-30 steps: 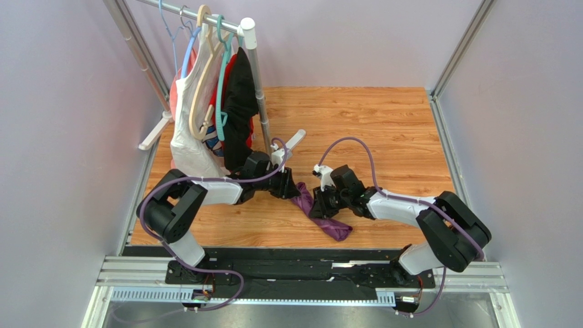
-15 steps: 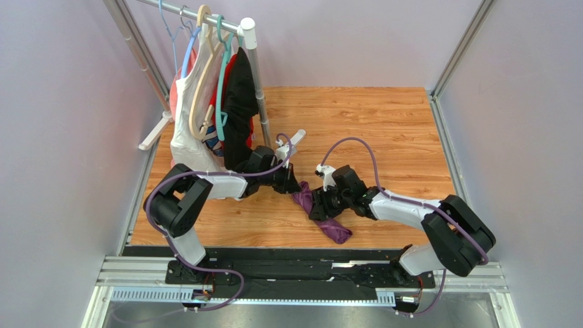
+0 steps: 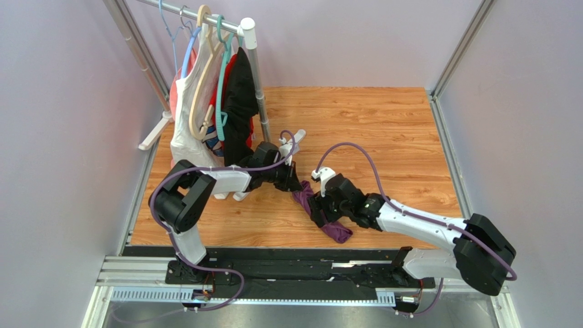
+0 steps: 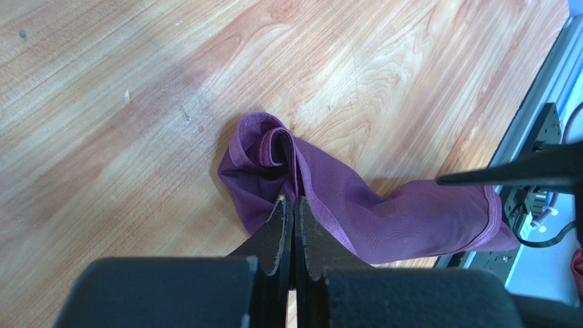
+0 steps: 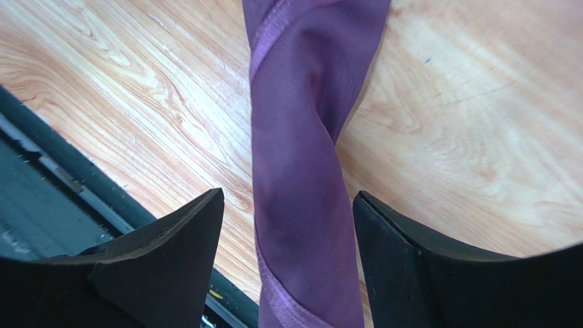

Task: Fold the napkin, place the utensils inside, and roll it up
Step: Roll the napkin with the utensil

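The purple napkin (image 3: 335, 231) lies rolled into a twisted tube on the wooden table (image 3: 383, 130), near its front edge. In the left wrist view the napkin (image 4: 383, 212) shows a curled end, and my left gripper (image 4: 293, 199) is shut with a thin fold of that end pinched at its tips. In the right wrist view my right gripper (image 5: 288, 193) is open, one finger on either side of the napkin (image 5: 301, 137) without touching it. From above, the left gripper (image 3: 294, 184) is at the roll's far end and the right gripper (image 3: 320, 208) is over its middle. The utensils are hidden from view.
A clothes rack (image 3: 254, 82) with white, black and red garments (image 3: 219, 109) on hangers stands at the back left, close to the left arm. A black rail (image 3: 294, 270) runs along the near edge. Lilac walls close in both sides.
The left gripper closed on the napkin's far end and drew it back slightly. The right gripper opened and let go of the roll, rising slightly over it.
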